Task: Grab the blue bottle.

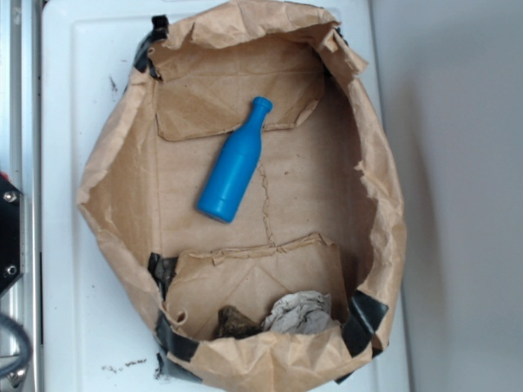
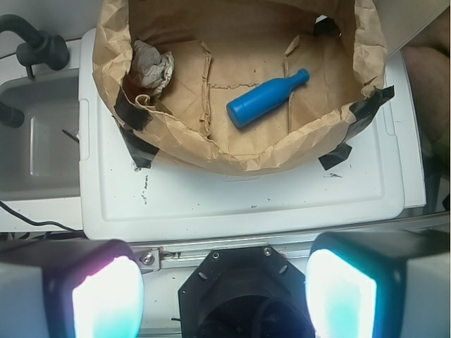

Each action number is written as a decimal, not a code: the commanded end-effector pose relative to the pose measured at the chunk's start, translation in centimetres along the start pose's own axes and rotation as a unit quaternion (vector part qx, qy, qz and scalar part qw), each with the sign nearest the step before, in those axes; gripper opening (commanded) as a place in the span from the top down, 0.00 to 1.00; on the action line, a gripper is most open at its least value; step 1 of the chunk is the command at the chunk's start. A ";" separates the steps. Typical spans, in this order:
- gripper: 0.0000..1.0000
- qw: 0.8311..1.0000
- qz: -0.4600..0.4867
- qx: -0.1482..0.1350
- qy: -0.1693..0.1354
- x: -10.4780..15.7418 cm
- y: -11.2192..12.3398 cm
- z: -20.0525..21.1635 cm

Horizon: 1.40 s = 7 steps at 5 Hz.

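Observation:
The blue bottle (image 1: 235, 162) lies on its side on the floor of a torn brown paper bag (image 1: 118, 175), neck pointing to the upper right in the exterior view. In the wrist view the blue bottle (image 2: 266, 99) lies inside the paper bag (image 2: 232, 156), neck to the right. My gripper (image 2: 224, 296) is open, with its two glowing pads far apart and nothing between them. It hangs well short of the bag, over the robot's black base. The gripper does not show in the exterior view.
A crumpled grey wad (image 1: 298, 314) and a dark lump (image 1: 237, 322) sit at the bag's near end. Black tape (image 1: 364, 322) holds the bag's corners. The bag rests on a white board (image 2: 232, 197). A grey sink (image 2: 39, 137) lies to the left in the wrist view.

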<state>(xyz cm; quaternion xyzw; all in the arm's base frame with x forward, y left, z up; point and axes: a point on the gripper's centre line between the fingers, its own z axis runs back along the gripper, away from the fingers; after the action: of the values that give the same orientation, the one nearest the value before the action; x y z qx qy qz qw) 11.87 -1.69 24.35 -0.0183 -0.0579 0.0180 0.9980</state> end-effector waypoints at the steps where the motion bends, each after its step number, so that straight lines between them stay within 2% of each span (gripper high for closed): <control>1: 0.00 1.000 0.000 0.000 0.000 0.0 0.0 0.0; 2: 0.00 0.992 0.098 0.053 -0.054 5.1 0.4 0.3; 3: 0.00 0.971 0.195 0.073 -0.119 9.5 1.0 -2.0; 6: 0.00 0.971 0.195 0.073 -0.119 9.5 1.0 -2.0; 7: 0.00 0.958 0.225 0.089 -0.151 12.1 3.7 -7.2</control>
<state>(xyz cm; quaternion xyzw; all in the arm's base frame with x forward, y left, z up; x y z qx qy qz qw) 24.52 1.34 16.78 0.0650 -0.1764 0.2339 0.9539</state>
